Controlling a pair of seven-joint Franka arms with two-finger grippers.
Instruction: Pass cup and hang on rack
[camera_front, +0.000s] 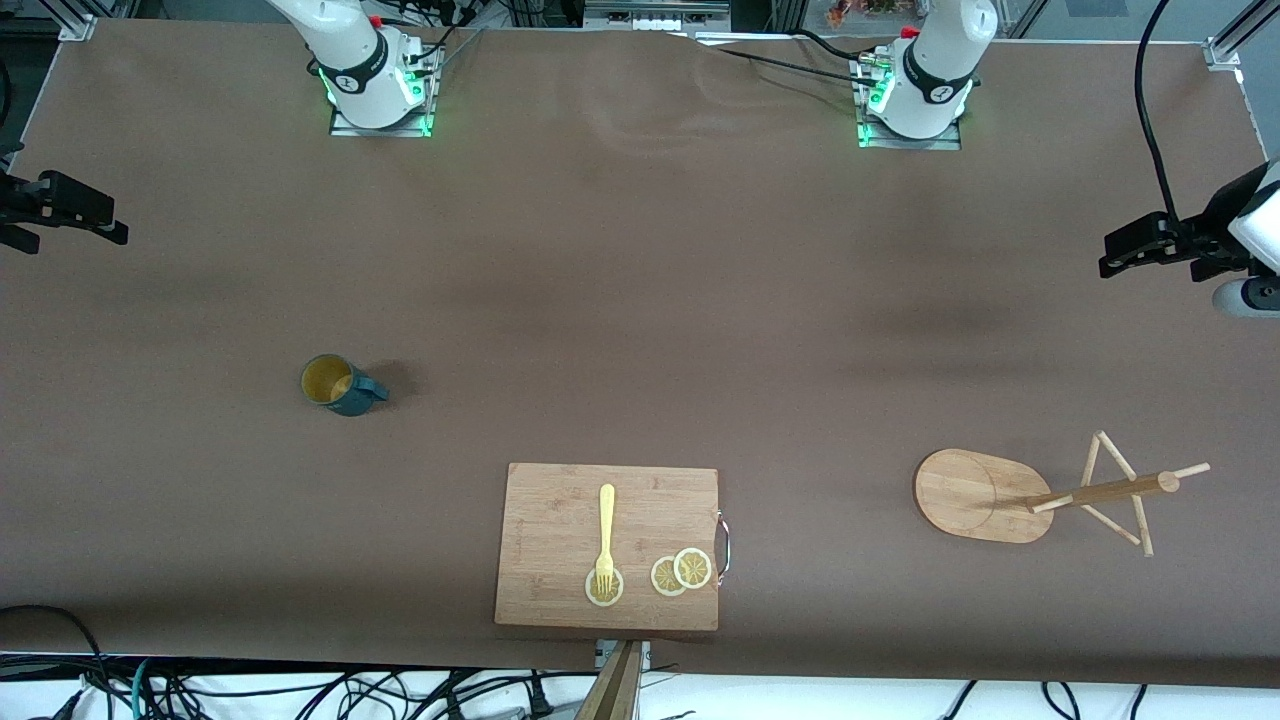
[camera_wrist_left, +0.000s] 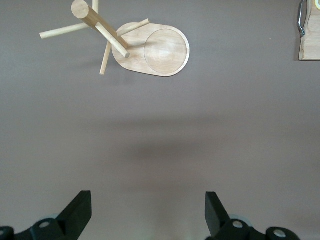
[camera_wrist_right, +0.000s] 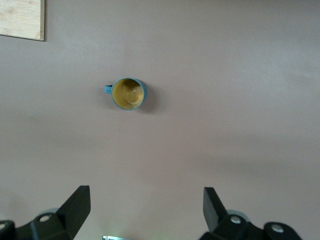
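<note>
- Front view: the right gripper hangs at the upper part of the frame's left edge, over bare table at the right arm's end, its jaws spread wide and empty.
- The left gripper hangs at the frame's right edge, over bare table at the left arm's end, likewise wide and holding nothing.
- The cup stands upright on the brown table in the left half of the frame, mustard inside showing, its handle pointing toward the frame's right.
- The rack stands at lower right, oval base flat, post and pegs bare.
- A cutting board lies at bottom centre, bearing a yellow fork and three lemon slices; it sits between cup and rack, nearer the camera.
- Left wrist view: the rack shows at the top, well apart from the spread fingers at the bottom edge.
- Right wrist view: the cup sits above centre, clear of the wide fingers.
</note>
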